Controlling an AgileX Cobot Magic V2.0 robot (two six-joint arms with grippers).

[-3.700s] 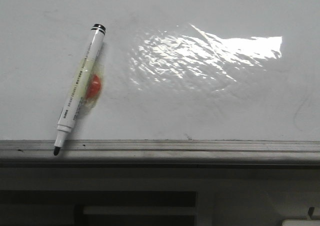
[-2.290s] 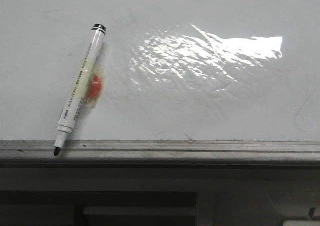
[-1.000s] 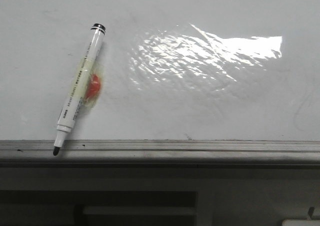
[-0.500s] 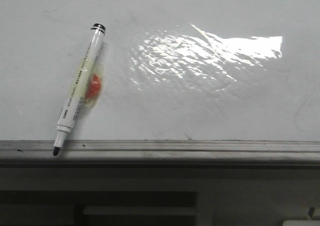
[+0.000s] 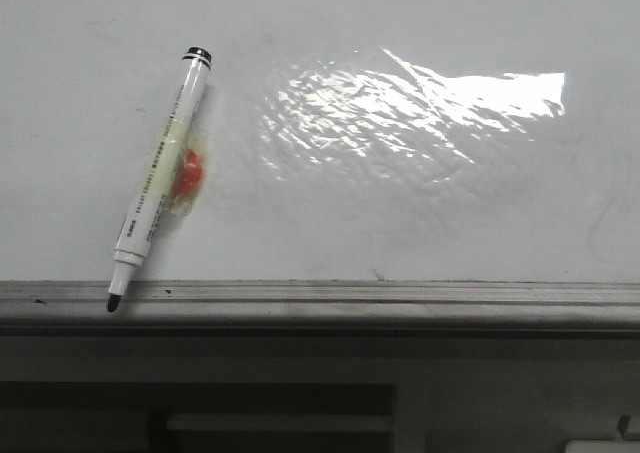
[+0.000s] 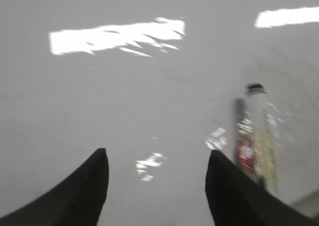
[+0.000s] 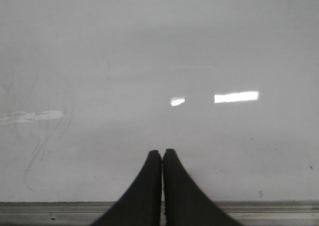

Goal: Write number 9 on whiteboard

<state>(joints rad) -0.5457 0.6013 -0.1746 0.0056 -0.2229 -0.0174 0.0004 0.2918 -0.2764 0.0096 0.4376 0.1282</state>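
Observation:
The whiteboard (image 5: 400, 223) fills the front view, glossy with a bright wrinkled glare patch, and carries no number 9. A white marker (image 5: 160, 183) with a black end cap and bare black tip lies slanted on the board, its tip on the grey ledge (image 5: 380, 295), with a red-orange blob stuck beside its barrel. In the blurred left wrist view, my left gripper (image 6: 155, 158) is open over the board, and the marker (image 6: 256, 136) lies just beyond one finger. My right gripper (image 7: 162, 153) is shut and empty over bare board (image 7: 149, 61). Neither gripper shows in the front view.
Below the ledge (image 7: 259, 208) runs a dark frame with a recessed panel (image 5: 280, 413). Faint grey smudges mark the board at the right (image 5: 605, 223). A pale object corner sits at the bottom right (image 5: 600, 445).
Across the front frames, the marker and board stay where they were; no gripper enters that view.

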